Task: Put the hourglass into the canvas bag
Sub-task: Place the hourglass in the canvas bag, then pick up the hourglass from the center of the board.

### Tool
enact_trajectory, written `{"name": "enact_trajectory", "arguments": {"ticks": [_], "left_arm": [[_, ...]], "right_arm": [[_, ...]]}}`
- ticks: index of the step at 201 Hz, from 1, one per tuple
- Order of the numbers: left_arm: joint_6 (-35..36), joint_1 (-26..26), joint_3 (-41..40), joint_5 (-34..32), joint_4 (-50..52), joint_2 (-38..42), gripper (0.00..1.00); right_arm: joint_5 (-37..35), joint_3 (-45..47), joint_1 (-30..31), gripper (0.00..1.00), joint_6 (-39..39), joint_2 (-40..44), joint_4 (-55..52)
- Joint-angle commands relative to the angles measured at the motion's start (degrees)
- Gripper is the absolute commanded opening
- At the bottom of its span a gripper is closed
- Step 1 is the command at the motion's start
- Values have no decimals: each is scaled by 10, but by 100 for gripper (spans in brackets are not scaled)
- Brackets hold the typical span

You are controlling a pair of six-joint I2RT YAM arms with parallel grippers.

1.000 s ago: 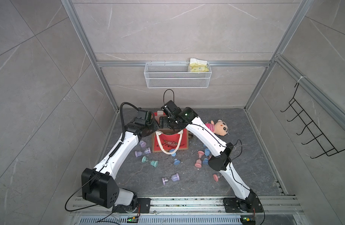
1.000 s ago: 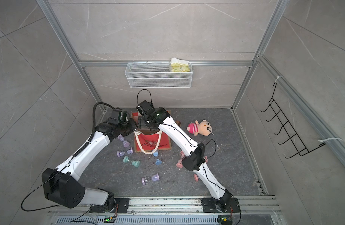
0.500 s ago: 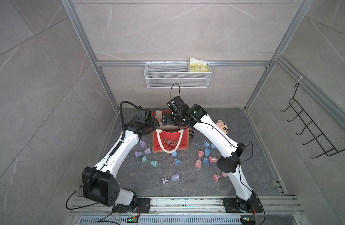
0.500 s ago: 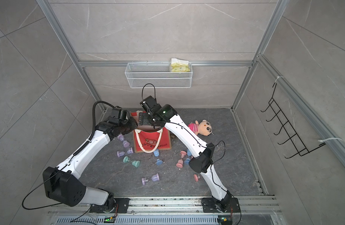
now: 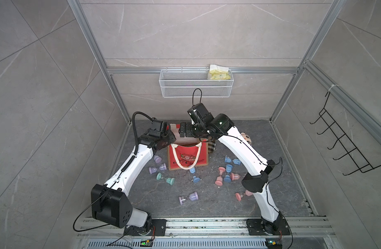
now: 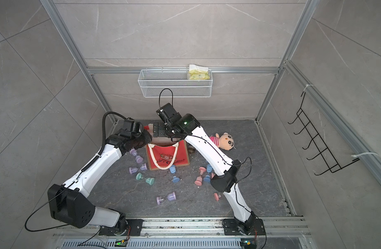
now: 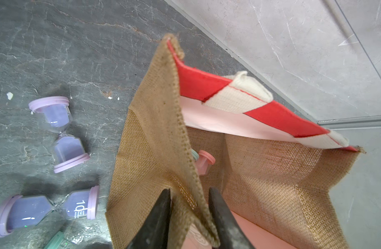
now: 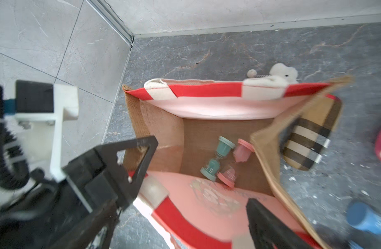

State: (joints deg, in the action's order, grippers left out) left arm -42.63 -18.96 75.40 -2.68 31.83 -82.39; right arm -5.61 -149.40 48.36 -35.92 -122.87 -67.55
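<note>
Straddling the canvas bag (image 7: 146, 151) rim, left claw (image 7: 189, 190) ajar, right claw (image 5: 181, 131) open; lilac hourglass (image 7: 47, 210) reads "10".

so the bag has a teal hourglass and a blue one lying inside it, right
Not blue: beside the teal hourglass inside the canvas bag lies a pink hourglass. The right wrist view, looking down into the bag, shows both.

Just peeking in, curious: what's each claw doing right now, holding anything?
Left gripper: partly open, straddling the canvas bag at its burlap edge.
Right gripper: open, empty, above the bag.
</note>
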Motion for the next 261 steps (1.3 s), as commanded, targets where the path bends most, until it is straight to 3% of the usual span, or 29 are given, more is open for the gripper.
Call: {"name": "enact_trajectory", "arguments": {"ticks": [1,56,90,109,158,210,261], "left_arm": [[28,5,30,0,6,6,40],[75,20,55,13,45,4,53],[109,23,73,7,74,5,58],[118,23,72,8,82,4,60],[135,23,61,33,75,19,65],[152,23,63,49,79,24,74],[157,22,68,55,86,24,79]], "right_arm": [[-9,75,1,96,24,96,5],[-24,348,-27,99,26,293,29],[-38,532,-44,100,-13,389,24],[-6,654,-51,100,-48,432,73],[46,840,-39,90,-140,426,189],[25,914,-6,80,-221,362,275],[-3,932,1,80,-262,317,296]]}}
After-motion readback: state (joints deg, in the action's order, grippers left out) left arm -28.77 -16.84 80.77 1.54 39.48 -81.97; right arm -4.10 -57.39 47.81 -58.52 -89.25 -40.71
